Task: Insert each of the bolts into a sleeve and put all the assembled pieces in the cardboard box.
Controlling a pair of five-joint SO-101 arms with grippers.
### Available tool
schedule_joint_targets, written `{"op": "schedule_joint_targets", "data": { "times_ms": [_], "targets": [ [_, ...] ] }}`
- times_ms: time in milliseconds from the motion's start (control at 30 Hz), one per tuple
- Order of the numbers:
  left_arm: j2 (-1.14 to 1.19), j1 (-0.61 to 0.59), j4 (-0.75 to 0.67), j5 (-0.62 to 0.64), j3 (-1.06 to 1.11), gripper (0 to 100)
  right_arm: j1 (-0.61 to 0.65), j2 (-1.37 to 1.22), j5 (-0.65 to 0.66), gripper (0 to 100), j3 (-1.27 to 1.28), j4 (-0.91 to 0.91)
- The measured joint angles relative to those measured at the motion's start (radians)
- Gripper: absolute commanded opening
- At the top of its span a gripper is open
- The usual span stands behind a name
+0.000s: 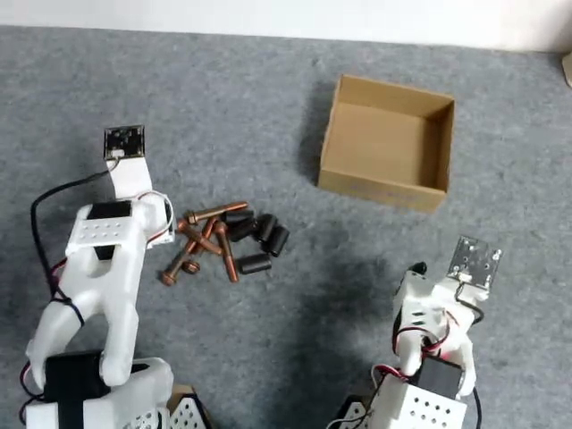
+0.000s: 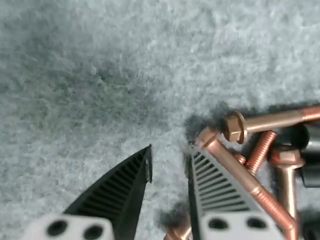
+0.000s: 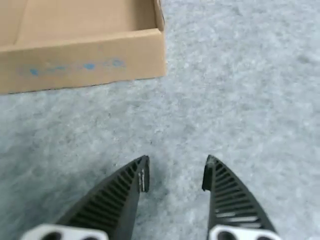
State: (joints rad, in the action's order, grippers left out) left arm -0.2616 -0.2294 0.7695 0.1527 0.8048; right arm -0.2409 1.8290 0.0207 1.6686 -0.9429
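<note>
Copper-coloured bolts (image 1: 204,239) with hex flange heads and threaded shanks lie tangled on the fuzzy grey counter (image 1: 268,107). They touch stubby black cylindrical sleeves (image 1: 257,234), well apart from the open-topped cardboard box (image 1: 380,192). The left gripper (image 2: 170,150) holds its ribbed fingers apart, one hiding part of a bolt. The right gripper (image 3: 177,160), fingers apart, hovers near the box.
</note>
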Motion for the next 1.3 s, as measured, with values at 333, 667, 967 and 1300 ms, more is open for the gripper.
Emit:
{"op": "schedule_joint_targets", "data": {
  "times_ms": [333, 667, 967, 1300],
  "targets": [
    [0.0, -0.066, 0.0, 0.0, 0.0, 12, 0.298, -0.018, 0.002, 17.0, -0.127, -0.031],
    [0.005, -0.066, 0.0, 0.0, 0.0, 12, 0.503, -0.664, 0.083, 17.0, -0.58, -0.037],
    [0.008, -0.066, 0.0, 0.0, 0.0, 12, 0.695, -1.103, -0.43, 16.7, -0.904, 0.032],
    [0.008, -0.066, 0.0, 0.006, 0.0, 12, 0.922, -1.237, -0.669, 16.7, -0.727, 0.275]
  ]
}}
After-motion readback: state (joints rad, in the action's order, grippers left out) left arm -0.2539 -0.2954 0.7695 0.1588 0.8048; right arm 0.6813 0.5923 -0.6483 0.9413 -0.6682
